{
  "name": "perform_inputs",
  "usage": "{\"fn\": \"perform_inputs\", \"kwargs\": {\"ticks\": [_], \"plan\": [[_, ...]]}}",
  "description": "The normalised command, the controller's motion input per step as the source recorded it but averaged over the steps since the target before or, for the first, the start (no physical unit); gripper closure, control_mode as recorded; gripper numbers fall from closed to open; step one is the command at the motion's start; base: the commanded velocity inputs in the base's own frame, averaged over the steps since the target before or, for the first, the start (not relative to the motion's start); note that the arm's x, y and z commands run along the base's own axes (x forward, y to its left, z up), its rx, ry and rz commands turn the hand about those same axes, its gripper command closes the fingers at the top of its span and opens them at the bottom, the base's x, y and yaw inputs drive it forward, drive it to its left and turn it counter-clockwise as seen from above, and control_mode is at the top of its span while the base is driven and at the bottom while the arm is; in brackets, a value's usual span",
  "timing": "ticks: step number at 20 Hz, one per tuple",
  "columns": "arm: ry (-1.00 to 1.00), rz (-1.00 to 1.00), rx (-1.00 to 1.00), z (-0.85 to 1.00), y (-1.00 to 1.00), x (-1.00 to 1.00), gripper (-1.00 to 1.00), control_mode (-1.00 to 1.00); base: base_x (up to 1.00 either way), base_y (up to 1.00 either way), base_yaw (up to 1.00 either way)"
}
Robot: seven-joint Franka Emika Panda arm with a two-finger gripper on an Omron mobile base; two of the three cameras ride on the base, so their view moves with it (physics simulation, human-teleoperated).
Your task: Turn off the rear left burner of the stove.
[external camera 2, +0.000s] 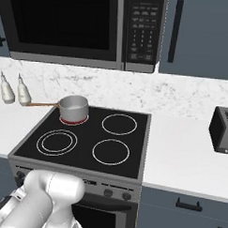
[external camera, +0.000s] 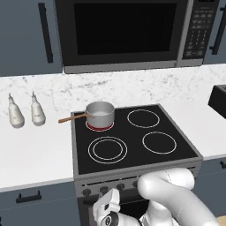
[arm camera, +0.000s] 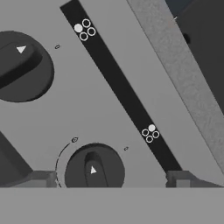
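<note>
The stove (external camera: 132, 152) is a black glass-top range with a grey front panel of dark knobs (external camera: 104, 190). Its rear left burner (external camera: 99, 127) glows red under a small steel saucepan (external camera: 100, 114) with a wooden handle; the burner (external camera 2: 73, 120) glows in the right base view too. My gripper (external camera: 107, 204) hangs low, right in front of the panel's left part. In the hand view the gripper (arm camera: 109, 179) is open, its fingertips (arm camera: 41, 178) standing either side of one knob (arm camera: 94, 168) with gaps on both sides. A second knob (arm camera: 22, 65) sits at the upper left.
A microwave (external camera: 123, 31) hangs over the stove. Two pale bottles (external camera: 26, 112) stand on the white counter to the left, and a dark toaster (external camera 2: 223, 130) stands to the right. Three white-ringed burners are unlit. Cabinet drawers with dark handles (external camera: 28, 197) flank the stove.
</note>
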Motion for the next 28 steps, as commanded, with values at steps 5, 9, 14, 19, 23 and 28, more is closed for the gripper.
{"fn": "perform_inputs", "kwargs": {"ticks": [5,9,14,19,23,28], "plan": [[0.00,0.02,-0.01,-0.27,0.01,0.00,-1.00,-1.00,0.00,0.00,0.00],[0.00,0.02,-0.01,-0.17,0.09,0.03,-1.00,-1.00,0.00,0.00,0.00],[-0.05,0.00,0.00,-0.01,0.30,0.18,-1.00,-1.00,0.00,0.00,0.00],[-0.04,0.00,0.00,-0.02,0.17,0.15,-1.00,-1.00,0.00,0.00,0.00],[-0.03,0.00,0.00,-0.11,0.00,0.00,-1.00,-1.00,0.00,0.00,0.00],[0.00,0.00,0.00,0.00,0.00,0.00,1.00,-1.00,0.00,0.00,0.00]]}}
